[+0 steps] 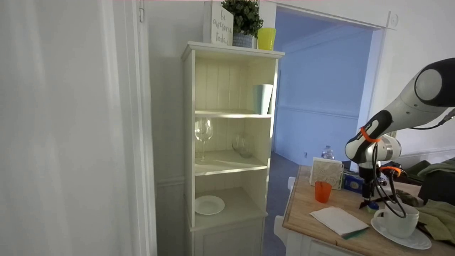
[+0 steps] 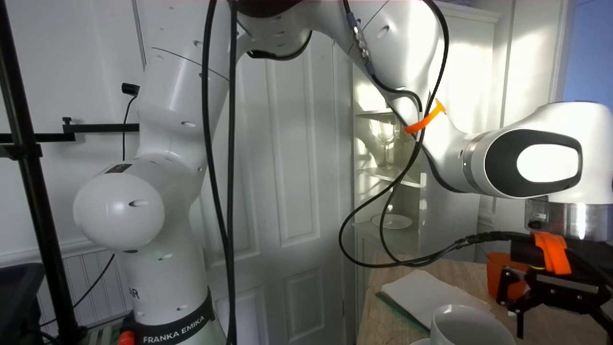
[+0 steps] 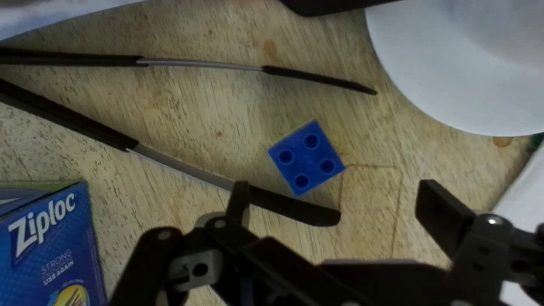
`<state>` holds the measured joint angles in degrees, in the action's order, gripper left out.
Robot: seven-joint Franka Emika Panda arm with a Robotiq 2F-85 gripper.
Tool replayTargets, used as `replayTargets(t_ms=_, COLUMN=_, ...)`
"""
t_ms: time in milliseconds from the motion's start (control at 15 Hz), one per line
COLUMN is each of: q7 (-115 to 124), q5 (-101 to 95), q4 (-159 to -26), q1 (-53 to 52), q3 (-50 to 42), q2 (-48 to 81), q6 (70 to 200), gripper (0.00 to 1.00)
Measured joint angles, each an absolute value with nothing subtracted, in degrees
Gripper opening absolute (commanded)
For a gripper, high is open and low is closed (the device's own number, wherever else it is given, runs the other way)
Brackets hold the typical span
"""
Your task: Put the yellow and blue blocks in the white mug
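Note:
A blue block with holes in its top lies on the wooden table in the wrist view. In an exterior view the blue block has a greenish-yellow part below it; no separate yellow block shows. The white mug stands upright on a white saucer; the mug also shows in an exterior view. The saucer is at the wrist view's upper right. My gripper is open and empty, above the table beside the block. The gripper also shows in both exterior views.
Black-tipped tongs lie with their two arms around the block. A blue Ziploc box is at the lower left. An orange cup, white napkins and a napkin holder are on the table. Cloth lies behind the mug.

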<state>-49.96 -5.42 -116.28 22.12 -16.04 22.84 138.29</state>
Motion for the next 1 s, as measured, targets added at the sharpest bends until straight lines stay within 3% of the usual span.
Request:
replayTargets(t_ms=267, q7=-52.19, q5=-7.38, q4=-116.28, q1=22.32, q3=-15.83, q2=24.31, q6=141.61, gripper=0.90)
replayTargets(t_ms=333, q7=-52.72, q5=-7.82, q4=-116.28, q1=22.34, q3=-15.78, q2=24.62, q6=142.15, gripper=0.81)
replayTargets(t_ms=467, q7=-53.70, q5=-8.84, q4=-116.28, q1=22.36, q3=-15.74, q2=25.22, q6=142.90, gripper=0.72)
replayTargets(t_ms=533, q7=-54.10, q5=-9.43, q4=-116.28, q1=22.37, q3=-15.73, q2=25.48, q6=143.23, gripper=0.58)
replayTargets(t_ms=667, q7=-54.59, q5=-10.57, q4=-116.28, q1=22.38, q3=-15.73, q2=25.93, q6=143.90, gripper=0.50)
replayTargets(t_ms=1000, q7=-54.77, q5=-12.92, q4=-116.23, q1=22.38, q3=-15.77, q2=26.39, q6=144.19, gripper=0.41)
